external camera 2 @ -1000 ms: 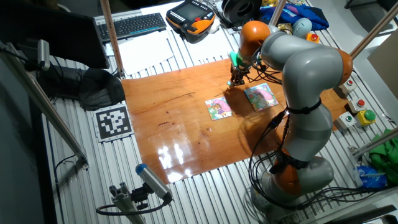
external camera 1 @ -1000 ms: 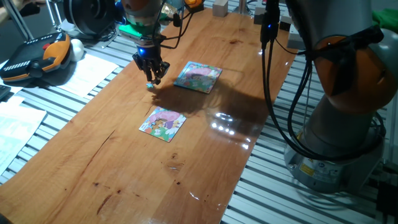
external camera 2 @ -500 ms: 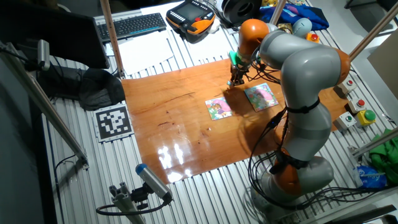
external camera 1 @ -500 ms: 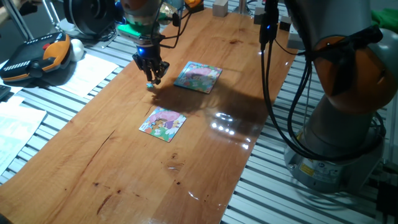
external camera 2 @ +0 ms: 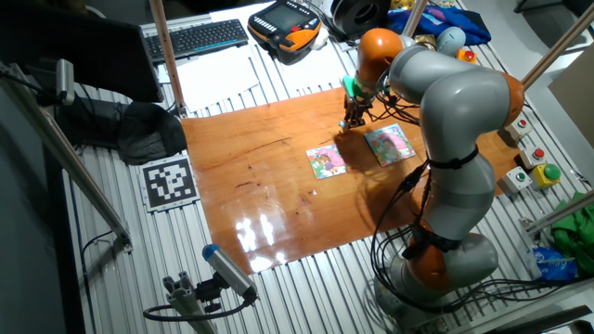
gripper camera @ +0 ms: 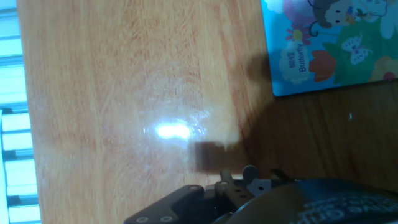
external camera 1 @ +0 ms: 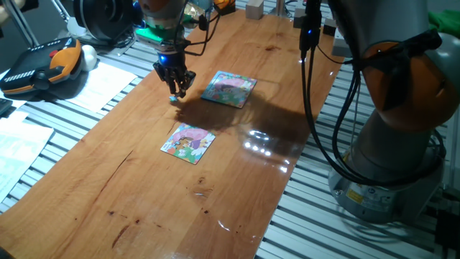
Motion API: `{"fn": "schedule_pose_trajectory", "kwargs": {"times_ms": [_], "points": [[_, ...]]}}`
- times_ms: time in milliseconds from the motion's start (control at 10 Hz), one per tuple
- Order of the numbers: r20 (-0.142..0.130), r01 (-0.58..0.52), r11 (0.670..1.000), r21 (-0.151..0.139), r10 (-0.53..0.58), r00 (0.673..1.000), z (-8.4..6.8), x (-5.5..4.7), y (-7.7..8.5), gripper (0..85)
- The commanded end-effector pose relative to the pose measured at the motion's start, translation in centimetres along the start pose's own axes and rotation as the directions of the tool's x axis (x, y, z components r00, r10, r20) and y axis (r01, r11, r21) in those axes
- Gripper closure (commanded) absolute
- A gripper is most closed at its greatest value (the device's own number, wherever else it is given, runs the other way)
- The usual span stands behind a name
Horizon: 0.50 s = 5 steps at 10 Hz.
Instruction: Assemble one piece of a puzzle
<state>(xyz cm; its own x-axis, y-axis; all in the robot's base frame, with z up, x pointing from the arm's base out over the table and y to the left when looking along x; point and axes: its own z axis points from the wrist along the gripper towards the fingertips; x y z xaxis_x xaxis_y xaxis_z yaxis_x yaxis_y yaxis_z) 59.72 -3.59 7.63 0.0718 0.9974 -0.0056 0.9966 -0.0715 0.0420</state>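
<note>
My gripper (external camera 1: 175,91) stands low over the wooden table, left of both puzzles. Its fingers are drawn together on the piece (external camera 1: 173,98), a tiny pale teal speck at their tips, a little above the table surface. The puzzle (external camera 1: 188,143), a small purple-pink square with green and yellow along one edge, lies apart from the gripper, nearer the front. In the other fixed view the gripper (external camera 2: 350,120) is up and right of the puzzle (external camera 2: 327,160). The hand view shows bare wood and a dark shadow; the piece and the fingertips are hidden there.
The other square puzzle (external camera 1: 229,88) with the light-blue border lies right of the gripper; its corner shows in the hand view (gripper camera: 323,43). Paper sheets (external camera 1: 100,85) and an orange-black pendant (external camera 1: 43,66) lie left of the table. The arm's base (external camera 1: 392,137) stands at the right.
The gripper has barely moved, perhaps a touch higher; the piece stays at its fingertips. Both puzzles lie where they were.
</note>
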Motion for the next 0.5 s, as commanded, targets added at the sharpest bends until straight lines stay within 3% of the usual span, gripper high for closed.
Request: {"fn": "schedule_pose_trajectory", "kwargs": {"times_ms": [0,100,400], "points": [[0.001,0.002,1.000,0.001,-0.002,1.000,0.00,-0.03,0.00,85.0],[0.007,0.004,1.000,0.007,-0.004,1.000,0.00,-0.03,0.00,85.0],[-0.042,0.013,1.000,0.013,-0.012,0.999,0.52,-0.36,-0.32,85.0]]}}
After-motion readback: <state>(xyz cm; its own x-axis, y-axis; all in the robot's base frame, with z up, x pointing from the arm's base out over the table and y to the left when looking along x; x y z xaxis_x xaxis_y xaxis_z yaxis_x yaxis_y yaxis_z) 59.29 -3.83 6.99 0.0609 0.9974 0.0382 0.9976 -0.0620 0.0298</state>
